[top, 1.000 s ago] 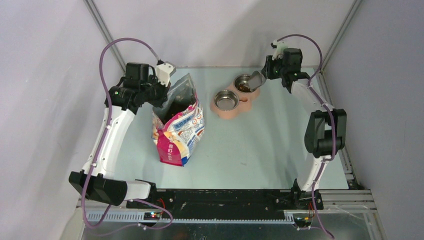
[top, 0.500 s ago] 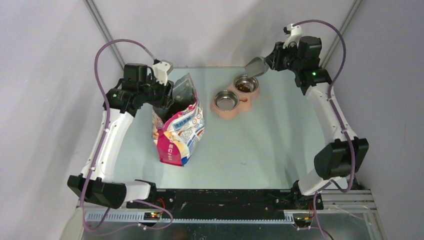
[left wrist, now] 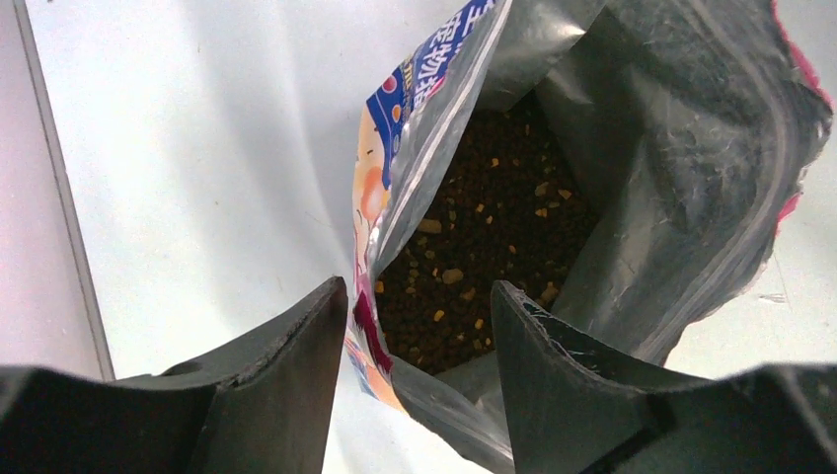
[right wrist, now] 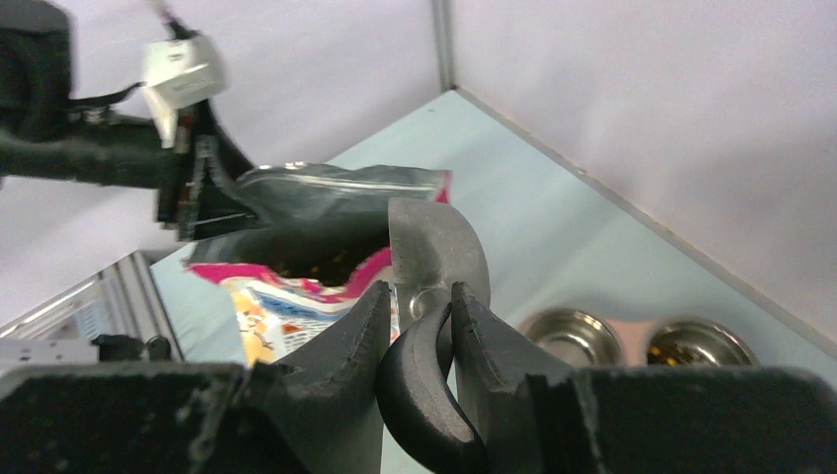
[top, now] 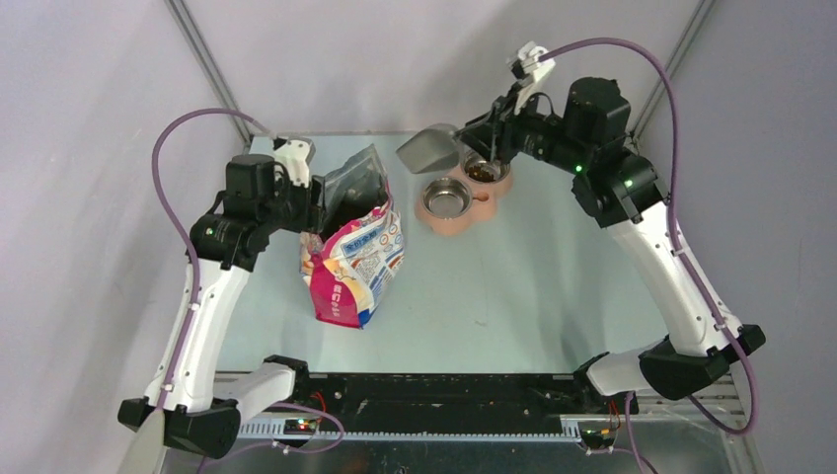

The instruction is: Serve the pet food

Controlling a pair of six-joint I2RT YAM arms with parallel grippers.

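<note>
1. Refilling looks to be the step in hand: the right claw (top: 489, 138) is clamped on the handle of the grey scoop (top: 429, 148), which hangs in the air, its pan looking empty from above.
2. Some pet food (top: 482, 172) already lies in one bowl of the pink feeder (top: 456, 223), just below and behind that claw. The other bowl (top: 446, 197), a little further from it, shows bare steel.
3. The rest is a dark heap (left wrist: 484, 247) at the bottom of the open bag (top: 355, 262). It sits beyond the scoop's tip and lower, well apart from the right claw.
4. The left claw (left wrist: 419, 296) has its fingers apart. The bag's near lip runs between them unpinched, and the heap lies directly under and just past its tips.
5. To my eye, the next move calls for the scoop to tip down through the bag's mouth, dig into the heap, then travel level to the bare bowl. With the lip loose, the mouth could sag or fold as the scoop enters.
</note>
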